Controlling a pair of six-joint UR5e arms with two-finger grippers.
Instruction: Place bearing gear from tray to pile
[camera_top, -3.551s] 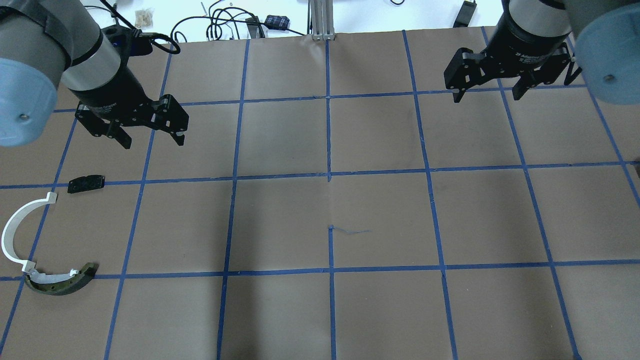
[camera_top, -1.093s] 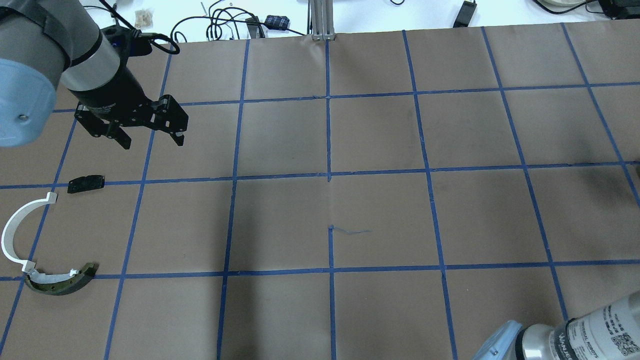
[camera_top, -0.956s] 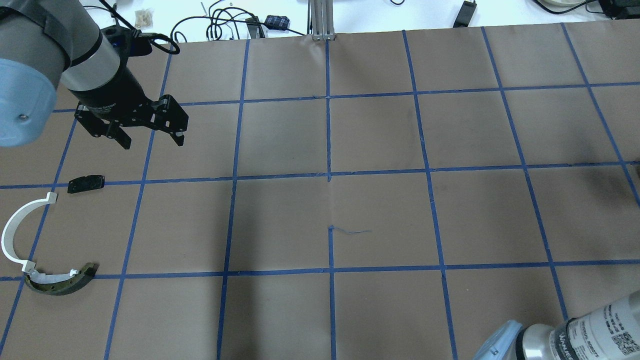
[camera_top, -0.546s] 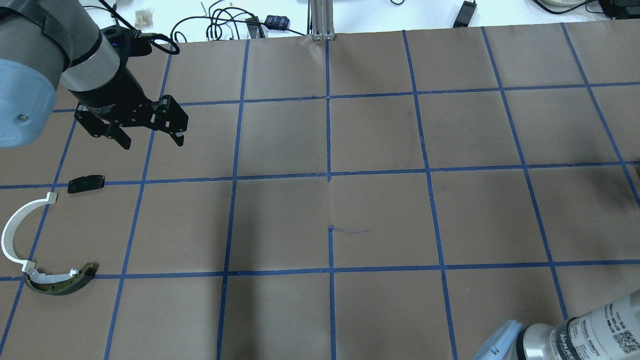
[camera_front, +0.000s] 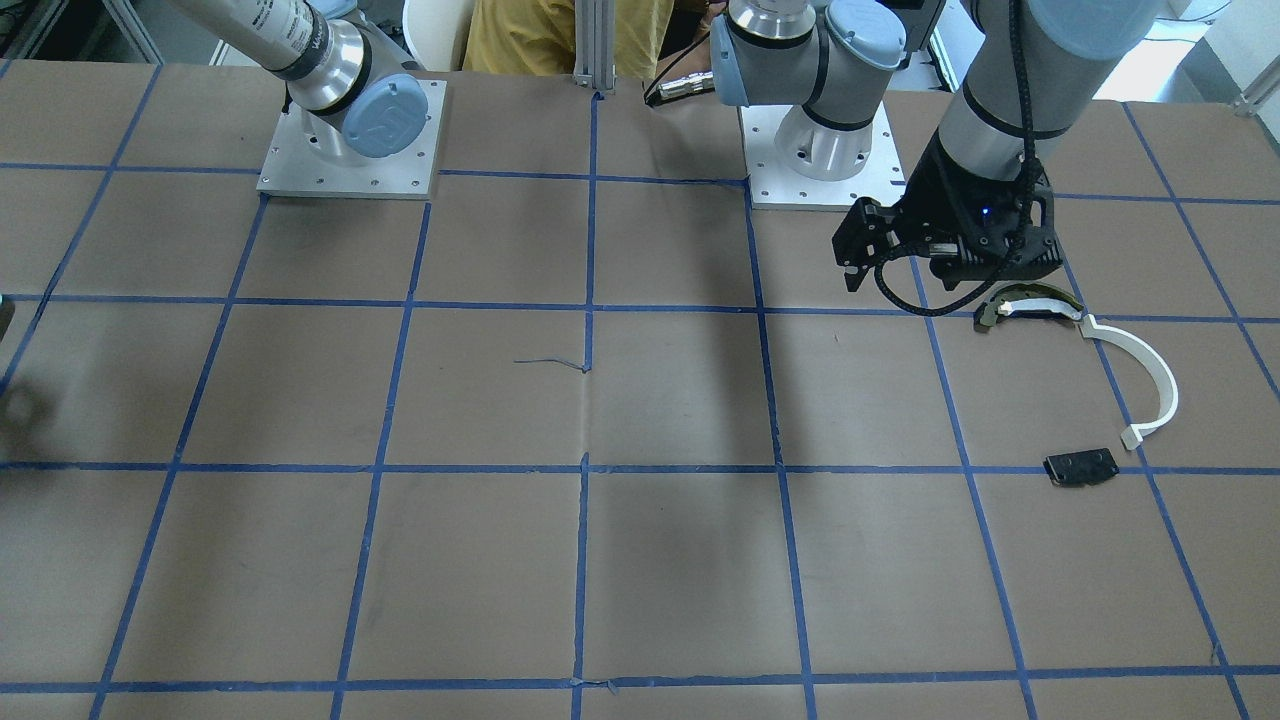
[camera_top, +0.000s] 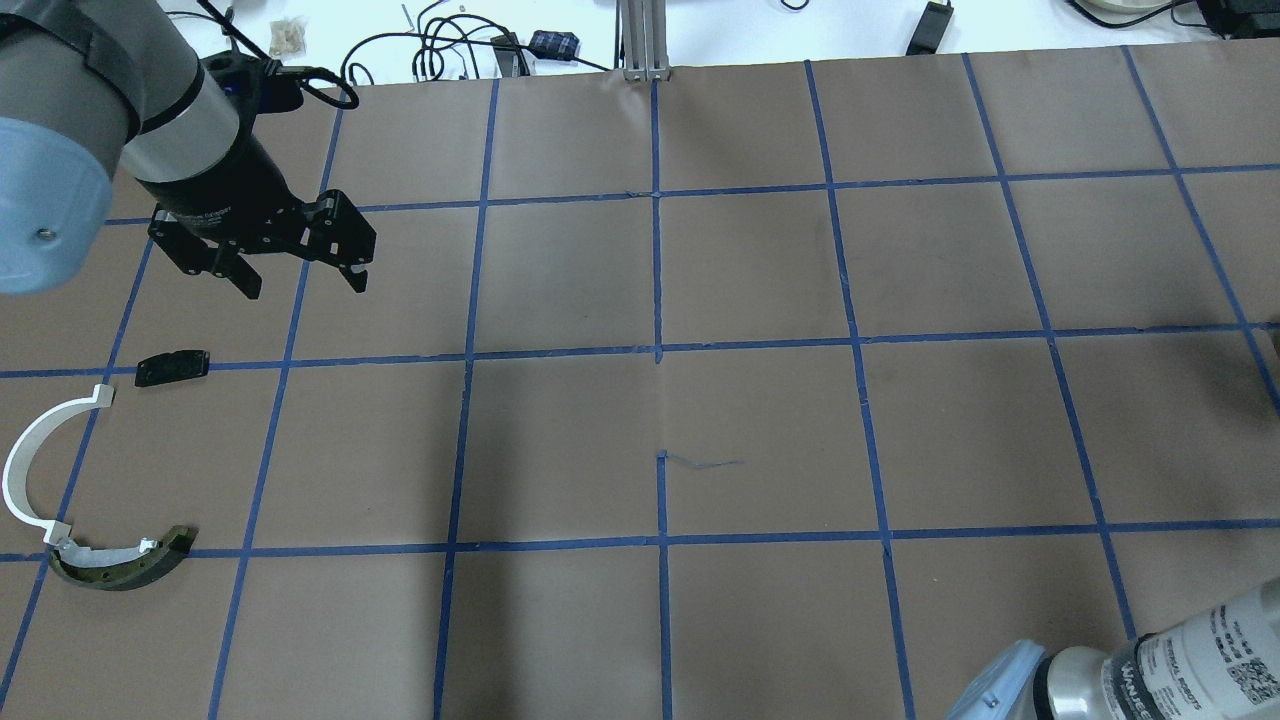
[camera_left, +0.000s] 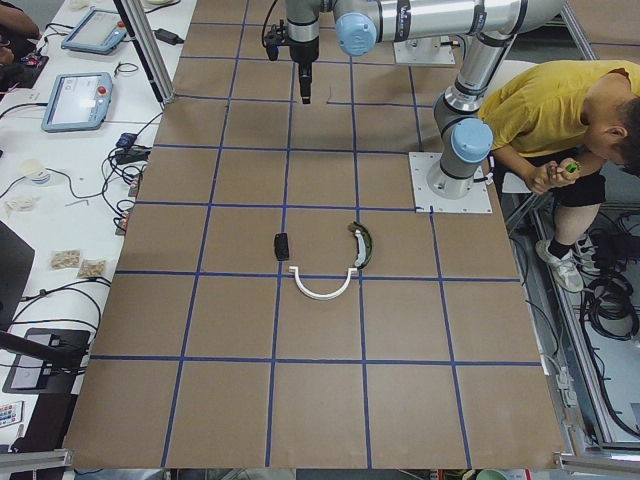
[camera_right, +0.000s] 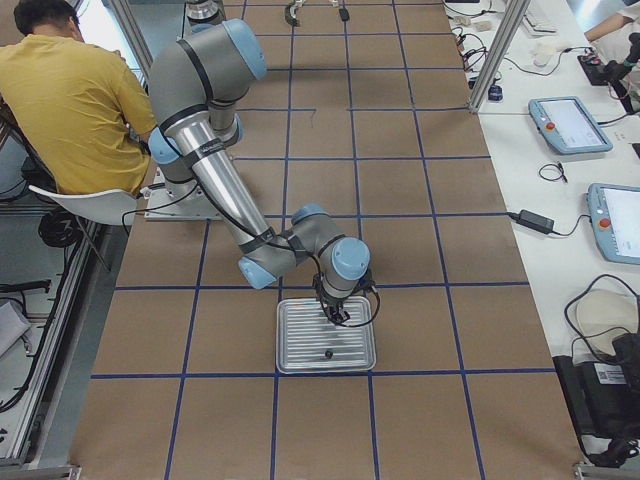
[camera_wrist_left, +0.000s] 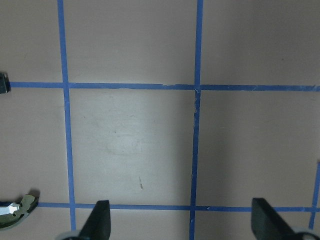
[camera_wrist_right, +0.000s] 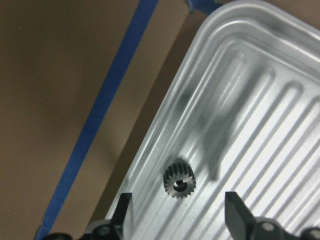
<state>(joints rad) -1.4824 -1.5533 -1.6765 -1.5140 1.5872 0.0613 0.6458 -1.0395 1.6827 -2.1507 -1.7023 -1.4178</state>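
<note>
Your gear (camera_wrist_right: 179, 181) lies in the tray (camera_wrist_right: 260, 100), close to the tray's rim near the middle of one side. Your right gripper (camera_wrist_right: 178, 202) hangs over the tray with its fingers spread wide. The gear sits just ahead of the gap between them and seems untouched, though the close view is blurred. The pile lies well apart from the tray, at the table's other end: a white strip (camera_top: 30, 460), an olive piece (camera_top: 120, 565) and a black plate (camera_top: 172, 367). Your left gripper (camera_top: 304, 285) hovers far from the tray too, near the black plate, fingers released and holding nothing.
</note>
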